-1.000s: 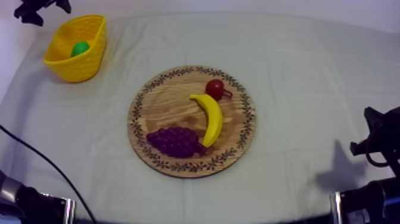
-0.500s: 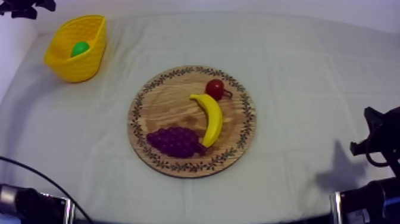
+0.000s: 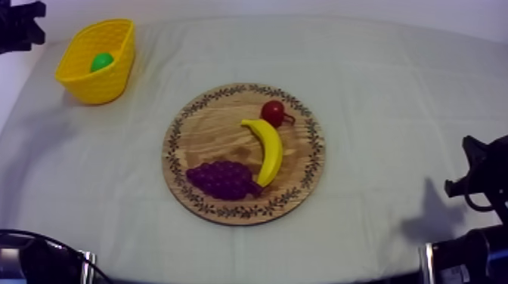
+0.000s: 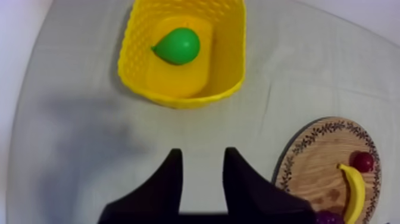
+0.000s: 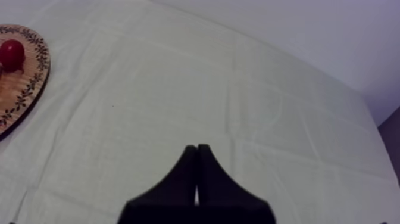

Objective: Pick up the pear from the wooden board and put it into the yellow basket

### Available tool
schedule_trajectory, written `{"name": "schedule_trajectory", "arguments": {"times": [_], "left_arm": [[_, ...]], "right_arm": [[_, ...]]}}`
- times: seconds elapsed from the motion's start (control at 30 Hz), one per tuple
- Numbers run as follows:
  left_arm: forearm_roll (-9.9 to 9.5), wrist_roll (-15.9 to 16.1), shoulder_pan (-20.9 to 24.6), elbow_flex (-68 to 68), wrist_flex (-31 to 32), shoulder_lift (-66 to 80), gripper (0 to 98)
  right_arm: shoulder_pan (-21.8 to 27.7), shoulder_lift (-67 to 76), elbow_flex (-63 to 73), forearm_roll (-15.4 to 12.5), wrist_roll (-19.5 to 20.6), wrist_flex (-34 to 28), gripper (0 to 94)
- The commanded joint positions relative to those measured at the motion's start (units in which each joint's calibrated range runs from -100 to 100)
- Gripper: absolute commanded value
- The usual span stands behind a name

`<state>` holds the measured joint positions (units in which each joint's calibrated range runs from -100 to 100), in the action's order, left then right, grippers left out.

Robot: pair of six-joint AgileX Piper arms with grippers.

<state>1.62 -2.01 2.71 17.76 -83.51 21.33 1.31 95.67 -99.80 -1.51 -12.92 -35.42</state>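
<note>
Since the green toy pear lies inside the yellow woven plastic basket, the placing step reads as done.

- Left pincer: closing, fingers only partly apart and holding nothing, poised over the cloth just beside the basket.
- Right pincer: clenched to a narrow wedge on nothing, high over the cloth-covered tabletop.
- Round wooden board with patterned rim: bears a yellow banana, a purple bunch of grapes and a small red fruit (no pear among them).

Next move, by judgement: the left arm draws back to rest without knocking the basket's rim.
</note>
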Motion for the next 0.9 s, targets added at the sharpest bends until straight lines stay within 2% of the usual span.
{"name": "schedule_trajectory", "arguments": {"times": [0.0, 0.17, 0.27, 0.4, 0.63, 0.87], "left_arm": [[0.16, 0.08, 0.11, 4.15, 1.22, 3.81, 19.5], [1.13, 1.67, 0.27, 9.56, 3.71, 11.0, 6.1], [1.72, 2.13, 0.29, 12.74, 5.13, 15.5, 2.1], [2.55, 2.38, 0.01, 17.94, 8.66, 22.25, 0.6], [5.36, 4.87, -0.14, 29.06, 18.32, 35.76, 0.1], [5.82, 4.53, 0.9, 40.83, 23.0, 49.5, 0.1]], "right_arm": [[0.0, 0.0, 0.02, -0.03, 0.0, 0.01, 0.4], [0.0, 0.0, 0.02, -0.03, 0.0, 0.01, 0.4], [0.0, 0.0, 0.02, -0.03, 0.0, 0.01, 0.4], [0.0, 0.0, 0.02, -0.03, 0.0, 0.01, 0.4], [0.0, 0.0, 0.02, -0.03, -0.03, 0.01, 0.4], [0.0, 0.0, 0.02, -0.03, -0.02, 0.01, 0.4]]}}
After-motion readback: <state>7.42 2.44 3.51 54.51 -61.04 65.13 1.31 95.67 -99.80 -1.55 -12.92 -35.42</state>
